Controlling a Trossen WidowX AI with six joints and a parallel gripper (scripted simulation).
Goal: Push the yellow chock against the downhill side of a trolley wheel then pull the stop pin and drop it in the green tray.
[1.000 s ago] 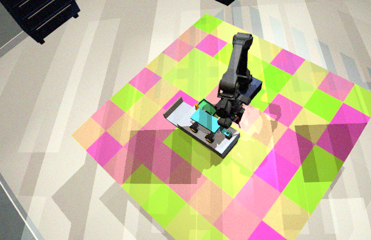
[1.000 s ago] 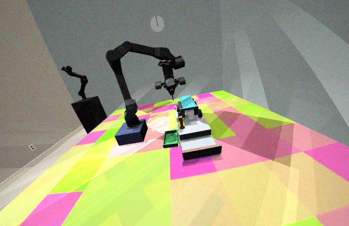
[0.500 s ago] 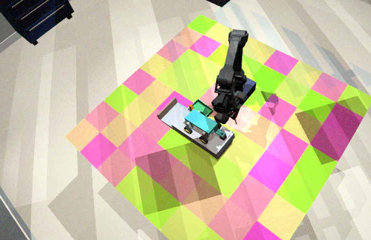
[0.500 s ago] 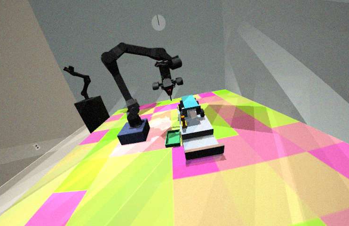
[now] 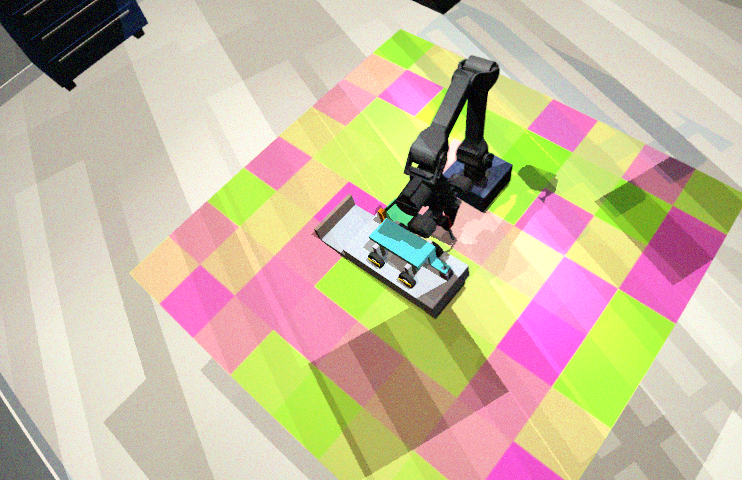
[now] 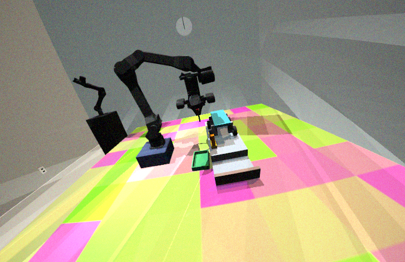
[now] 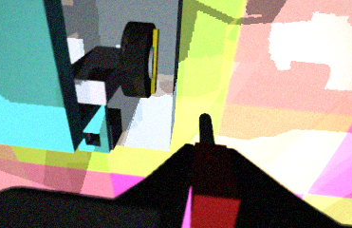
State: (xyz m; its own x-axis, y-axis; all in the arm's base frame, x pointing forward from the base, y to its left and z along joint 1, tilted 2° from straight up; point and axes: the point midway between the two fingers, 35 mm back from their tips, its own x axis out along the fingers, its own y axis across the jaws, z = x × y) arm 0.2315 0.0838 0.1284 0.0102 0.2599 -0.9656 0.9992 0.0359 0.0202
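My gripper (image 5: 448, 223) (image 6: 197, 112) (image 7: 208, 154) is shut on the stop pin (image 7: 205, 128), its red head between the fingers and its dark shaft pointing down. It is in the air beside the ramp (image 5: 346, 226) (image 6: 235, 146) (image 7: 155, 130), on the robot-base side. The turquoise trolley (image 5: 403, 242) (image 6: 220, 117) (image 7: 27, 119) stands on the ramp, its hitch showing an empty square hole. The chock (image 5: 381, 214) (image 6: 213, 141) stands at the trolley's downhill end on the tray side; contact with the wheel cannot be told. The green tray (image 6: 200, 168) lies beside the ramp and looks empty.
The robot's dark blue base (image 5: 496, 183) (image 6: 155, 155) stands beyond the tray from the ramp. A raised end wall (image 5: 334, 215) (image 6: 237, 176) closes the ramp's low end. The trolley's wheels stick out beside its body, one near the ramp edge in the wrist view.
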